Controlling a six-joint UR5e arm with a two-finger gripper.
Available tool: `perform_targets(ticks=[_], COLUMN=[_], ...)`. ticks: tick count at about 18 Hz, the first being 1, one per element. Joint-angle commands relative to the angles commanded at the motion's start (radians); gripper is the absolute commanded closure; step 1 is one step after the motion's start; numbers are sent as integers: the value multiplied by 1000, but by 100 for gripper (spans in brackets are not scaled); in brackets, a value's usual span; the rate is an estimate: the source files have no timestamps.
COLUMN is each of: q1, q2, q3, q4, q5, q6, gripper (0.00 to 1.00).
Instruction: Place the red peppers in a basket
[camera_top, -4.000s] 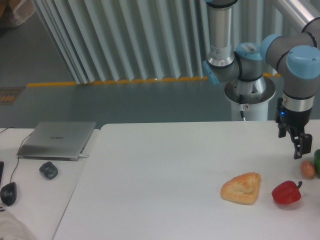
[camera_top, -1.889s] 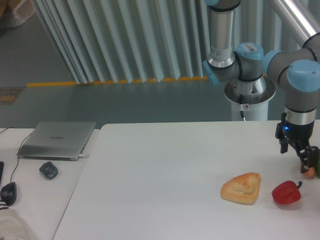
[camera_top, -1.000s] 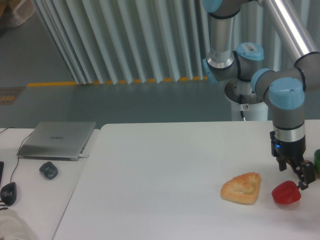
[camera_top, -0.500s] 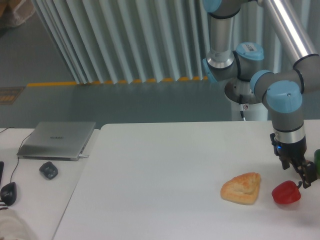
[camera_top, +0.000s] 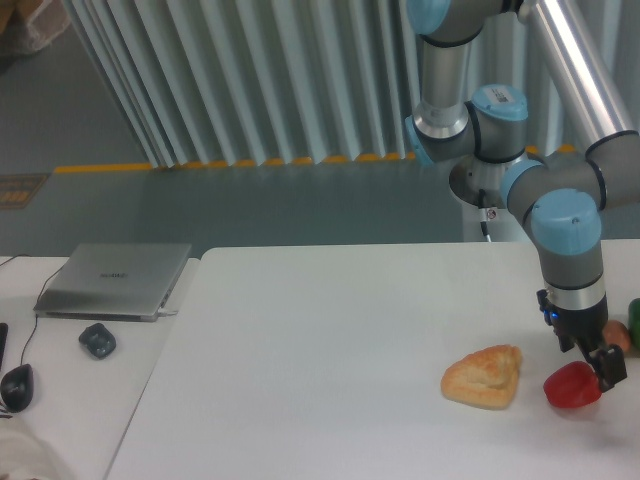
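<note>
On the white bench (camera_top: 330, 330), the pincer (camera_top: 597, 367) is coming down above the glossy red bell pepper (camera_top: 572, 386), apparently positioned for grasping; it has not clenched.

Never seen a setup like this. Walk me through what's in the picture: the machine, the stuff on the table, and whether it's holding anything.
One fixed camera looks across a white table. The jointed grey-and-blue machine is a robot arm; its gripper is coming down above the red pepper. It has not closed on the pepper. Left of the pepper lies a golden bread piece. At the right edge sit a small tan-orange round item and a green vegetable. At far left are a laptop and a mouse. No basket is visible.
</note>
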Motion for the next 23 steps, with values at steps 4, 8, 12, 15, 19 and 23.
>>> perform_targets(ticks=[4,8,12,15,19,23], q1=[0,-8,-18,-20,-20,-17], q2=[-8,-20,-41,-45,-34,-20], q3=[-2,0,6,8,12,34], q4=[-2,0,3,3,-2,-5], q5=[0,6,31,38,40,29], q6=[2,0,0,0,2,3], gripper=[0,0,6,38,63,64])
